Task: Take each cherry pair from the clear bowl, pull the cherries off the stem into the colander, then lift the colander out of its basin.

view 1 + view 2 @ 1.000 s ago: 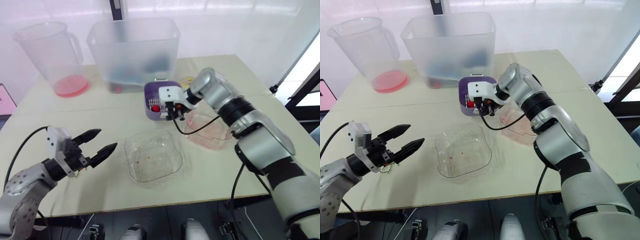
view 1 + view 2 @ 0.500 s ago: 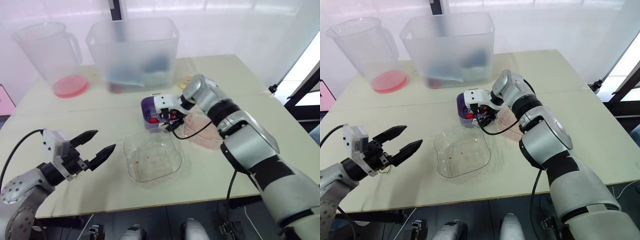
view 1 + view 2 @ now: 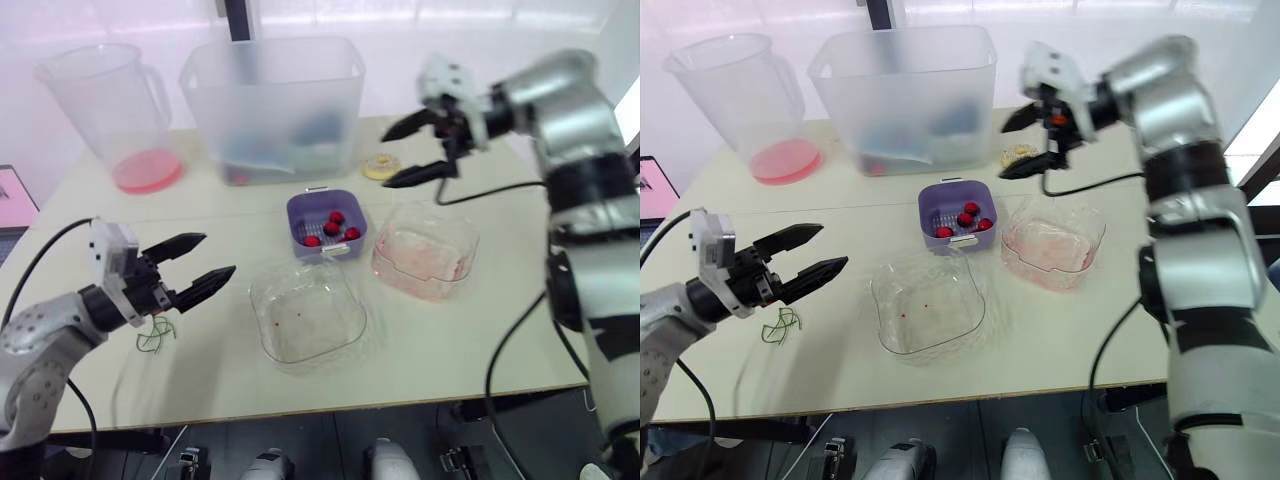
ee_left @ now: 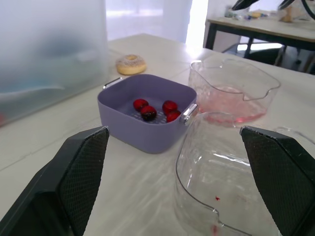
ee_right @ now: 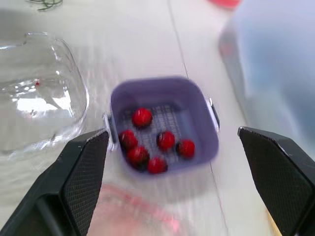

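The purple colander [image 3: 326, 222] stands on the table with several red cherries [image 3: 333, 228] inside. It is beside the clear basin [image 3: 425, 250], which holds pinkish water. In front of the colander sits the clear bowl [image 3: 306, 312], holding only a few red specks. My right gripper [image 3: 387, 160] hangs open, high above the table behind the basin, with nothing between its fingers. My left gripper [image 3: 218, 254] is open at the front left, level with the bowl and pointing toward it. The right wrist view looks down on the colander [image 5: 165, 123] and its cherries [image 5: 156, 142].
A large frosted tub [image 3: 270, 105] and a clear pitcher [image 3: 105, 110] with a pink bottom stand at the back. A small donut [image 3: 381, 167] lies behind the colander. Green stems [image 3: 155, 332] lie on the table below my left gripper.
My right gripper has opened, let go of the colander and swung up and back to the right. The colander now rests on the table. The left arm has barely moved.
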